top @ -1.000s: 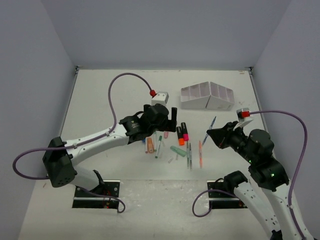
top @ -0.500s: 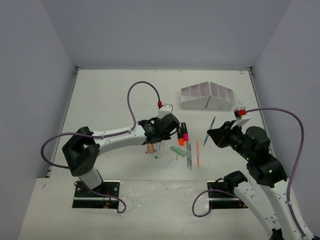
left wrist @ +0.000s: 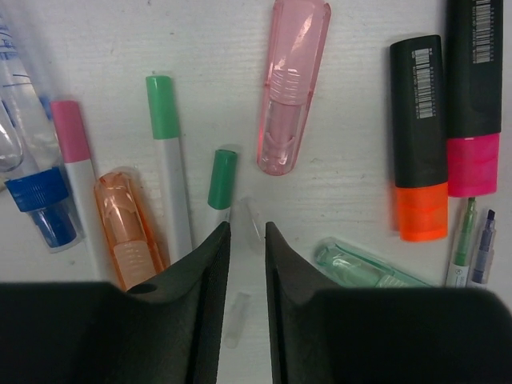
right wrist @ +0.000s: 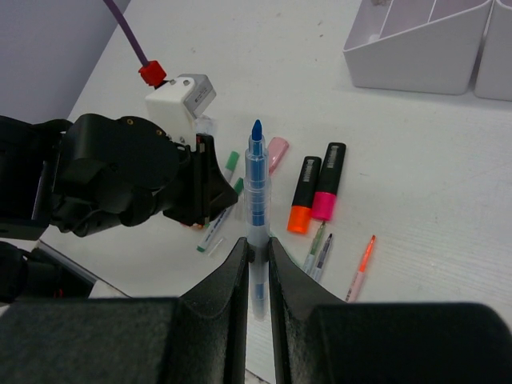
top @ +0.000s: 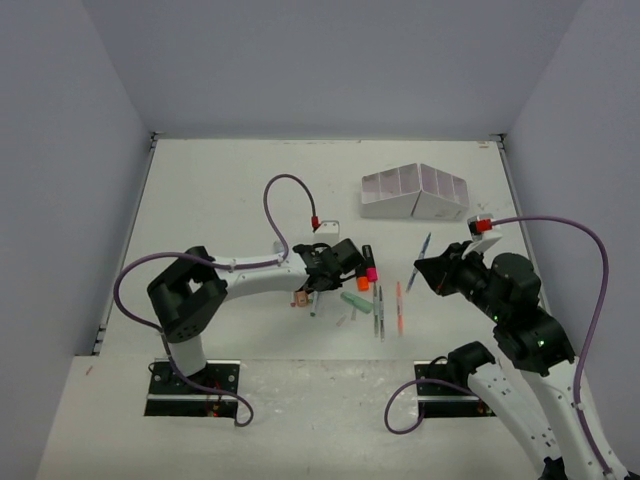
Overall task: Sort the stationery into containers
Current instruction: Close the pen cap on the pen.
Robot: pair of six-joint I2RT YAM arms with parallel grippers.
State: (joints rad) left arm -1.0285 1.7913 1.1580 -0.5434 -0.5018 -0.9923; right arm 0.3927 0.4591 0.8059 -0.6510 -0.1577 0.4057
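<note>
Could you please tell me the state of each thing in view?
right gripper, shut on blue pen
left gripper, fingers narrowly apart, grip unclear
orange highlighter, capped, lying flat
pink highlighter, capped, lying flat
pink-capped pen, capped, lying flat
organizer, standing upright
</note>
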